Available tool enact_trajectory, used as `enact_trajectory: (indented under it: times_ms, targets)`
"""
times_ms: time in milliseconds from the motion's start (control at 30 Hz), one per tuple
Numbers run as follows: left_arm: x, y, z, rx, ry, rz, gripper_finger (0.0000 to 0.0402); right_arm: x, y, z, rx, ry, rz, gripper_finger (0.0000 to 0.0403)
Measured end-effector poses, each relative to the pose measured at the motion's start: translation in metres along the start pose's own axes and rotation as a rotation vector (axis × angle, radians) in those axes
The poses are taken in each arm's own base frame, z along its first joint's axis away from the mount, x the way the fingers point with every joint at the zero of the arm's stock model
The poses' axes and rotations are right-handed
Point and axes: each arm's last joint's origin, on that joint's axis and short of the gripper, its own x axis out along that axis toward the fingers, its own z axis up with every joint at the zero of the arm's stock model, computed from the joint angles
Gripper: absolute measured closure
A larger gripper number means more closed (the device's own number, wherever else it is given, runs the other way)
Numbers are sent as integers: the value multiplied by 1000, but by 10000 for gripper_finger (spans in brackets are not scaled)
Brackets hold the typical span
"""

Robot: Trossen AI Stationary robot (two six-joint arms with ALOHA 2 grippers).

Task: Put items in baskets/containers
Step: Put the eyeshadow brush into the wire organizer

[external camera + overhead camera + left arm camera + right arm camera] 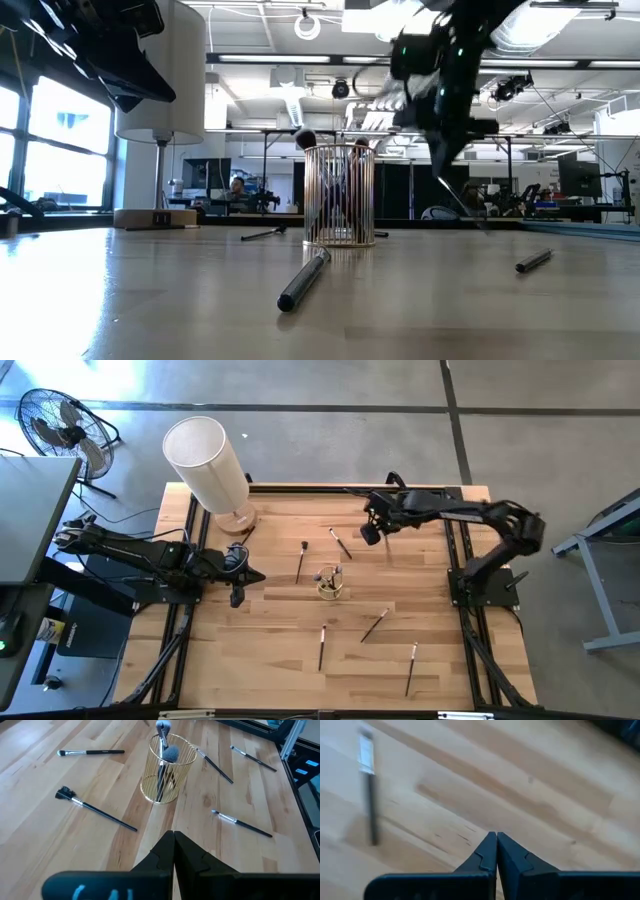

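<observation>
A small gold wire cup (330, 582) (165, 770) (338, 195) stands upright mid-table with a few brushes (162, 750) standing in it. Several thin dark brushes lie flat on the wood around it: (301, 560), (340, 543), (374, 625), (322, 647), (411, 667). My left gripper (255, 577) (173, 836) hovers left of the cup, shut and empty, pointing at it. My right gripper (370, 535) (496, 836) hangs above the table beyond the cup, shut. In the low view a thin dark line (465, 205) slants below it; whether it is a held brush, I cannot tell.
A tall white cylinder on a wooden base (210, 460) (160, 70) stands at the far left corner. Bare wood lies along the near edge (250, 670). Black rails run down both table sides. A fan (60, 425) stands on the floor beyond.
</observation>
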Motion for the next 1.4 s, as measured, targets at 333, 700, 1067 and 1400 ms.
enact_trajectory:
  times_ms: [333, 700, 1067, 1400]
  targets:
    - [0, 0, 4, -11, -61, 39, 401, -91, 22, -17, -101, -448, 237, 403]
    - [0, 1, 4, -11, -65, 55, 401, -134, 74, -37, -261, -742, 550, 403]
    - [0, 1, 4, -10, -65, 58, 401, -110, 136, -73, -395, -767, 547, 403]
    - [0, 2, 5, 12, -83, 101, 401, -68, 170, -103, -355, -702, 434, 403]
